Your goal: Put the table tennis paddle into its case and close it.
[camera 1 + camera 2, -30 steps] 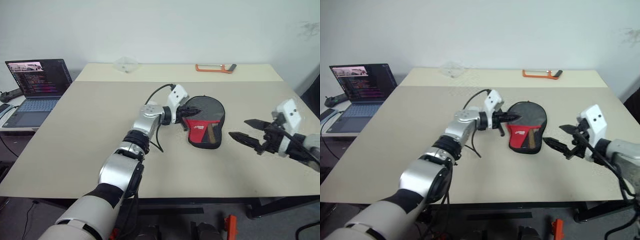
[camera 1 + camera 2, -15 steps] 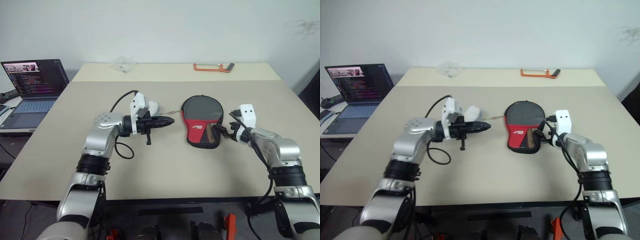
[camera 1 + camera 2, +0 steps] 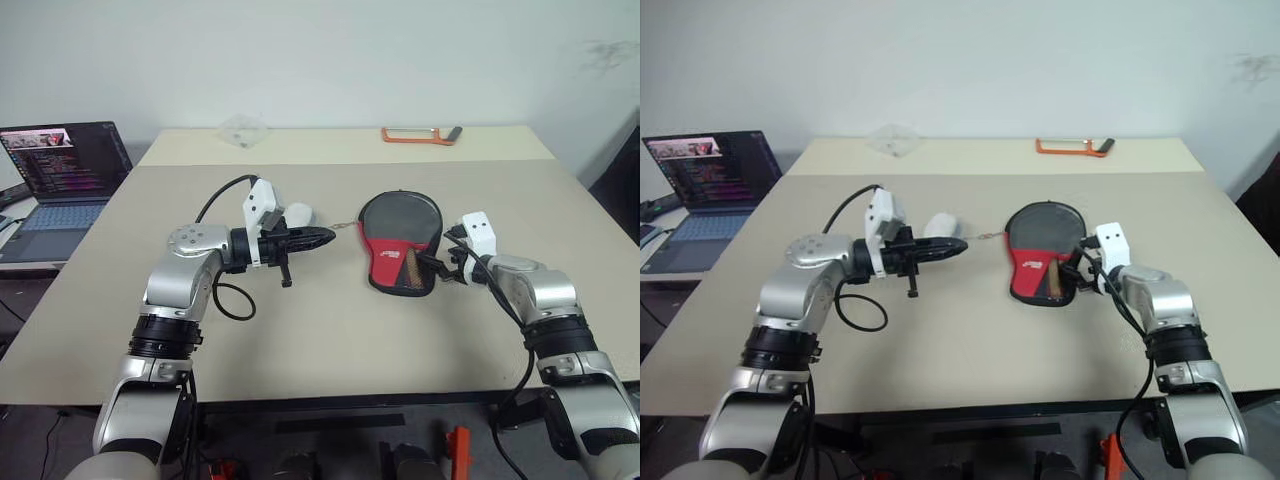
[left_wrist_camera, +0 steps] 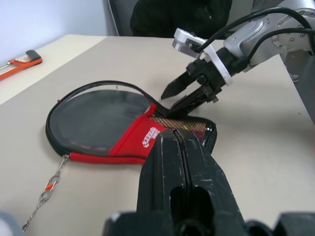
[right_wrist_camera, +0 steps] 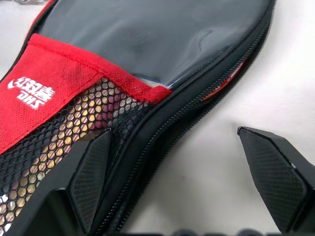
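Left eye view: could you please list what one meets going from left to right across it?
Laptop → left claw, shut → case with the table tennis paddle inside → right claw, open at the case's edge.

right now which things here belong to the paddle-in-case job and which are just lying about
Job:
- case, black and red, on the table
- paddle, inside the case, red edge showing at the open zipper
- zipper pull chain
- right hand, open at the case's edge
- left hand, shut

Lying about:
- laptop
- orange tool
- clear plastic piece
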Tool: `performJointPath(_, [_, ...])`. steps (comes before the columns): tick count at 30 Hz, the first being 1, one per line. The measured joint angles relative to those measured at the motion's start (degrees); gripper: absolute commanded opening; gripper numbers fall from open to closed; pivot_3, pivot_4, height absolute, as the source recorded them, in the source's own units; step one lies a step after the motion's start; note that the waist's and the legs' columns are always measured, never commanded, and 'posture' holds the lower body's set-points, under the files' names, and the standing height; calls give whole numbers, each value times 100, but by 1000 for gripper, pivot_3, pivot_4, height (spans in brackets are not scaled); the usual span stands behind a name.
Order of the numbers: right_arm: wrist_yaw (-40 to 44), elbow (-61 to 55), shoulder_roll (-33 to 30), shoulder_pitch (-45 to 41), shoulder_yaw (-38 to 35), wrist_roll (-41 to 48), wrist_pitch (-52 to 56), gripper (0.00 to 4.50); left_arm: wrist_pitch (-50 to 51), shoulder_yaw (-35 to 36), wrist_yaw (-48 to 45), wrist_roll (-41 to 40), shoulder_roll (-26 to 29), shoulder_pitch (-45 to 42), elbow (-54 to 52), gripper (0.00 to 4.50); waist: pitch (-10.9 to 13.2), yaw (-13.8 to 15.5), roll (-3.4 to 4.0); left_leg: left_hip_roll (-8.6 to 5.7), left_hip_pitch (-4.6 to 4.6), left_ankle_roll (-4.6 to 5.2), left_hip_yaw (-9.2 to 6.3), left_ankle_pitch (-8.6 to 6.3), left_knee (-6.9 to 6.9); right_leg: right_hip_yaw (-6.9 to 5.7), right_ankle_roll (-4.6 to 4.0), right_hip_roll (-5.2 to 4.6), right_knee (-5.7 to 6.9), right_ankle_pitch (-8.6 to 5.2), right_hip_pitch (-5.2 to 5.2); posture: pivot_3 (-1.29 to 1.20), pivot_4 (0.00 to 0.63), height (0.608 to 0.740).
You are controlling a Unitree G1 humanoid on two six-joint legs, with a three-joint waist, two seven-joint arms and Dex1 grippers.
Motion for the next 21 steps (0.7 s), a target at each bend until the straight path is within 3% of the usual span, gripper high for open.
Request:
performJointPath(6, [92, 1100, 309, -567, -10, -197, -335, 2512, -10, -21, 12, -32, -5, -6, 0, 0, -4, -87, -1, 7, 39, -1, 7, 1, -3, 17, -8, 14, 3, 10, 20, 0, 150, 740])
performJointPath(14, [318, 1585, 522, -738, -90, -207, -444, 96, 33, -16, -45, -80, 231, 82, -79, 0, -5, -90, 0, 12, 104, 13, 6, -7, -6, 24, -9, 22, -1, 22, 80, 0, 150, 740])
performJointPath(21, [450, 1334, 783, -756, -364, -15, 35, 32, 596, -16, -778, -615, 943, 898, -720, 0, -4, -202, 2, 19, 97, 9, 10, -7, -21, 31, -12, 27, -4, 23, 61, 0, 150, 740])
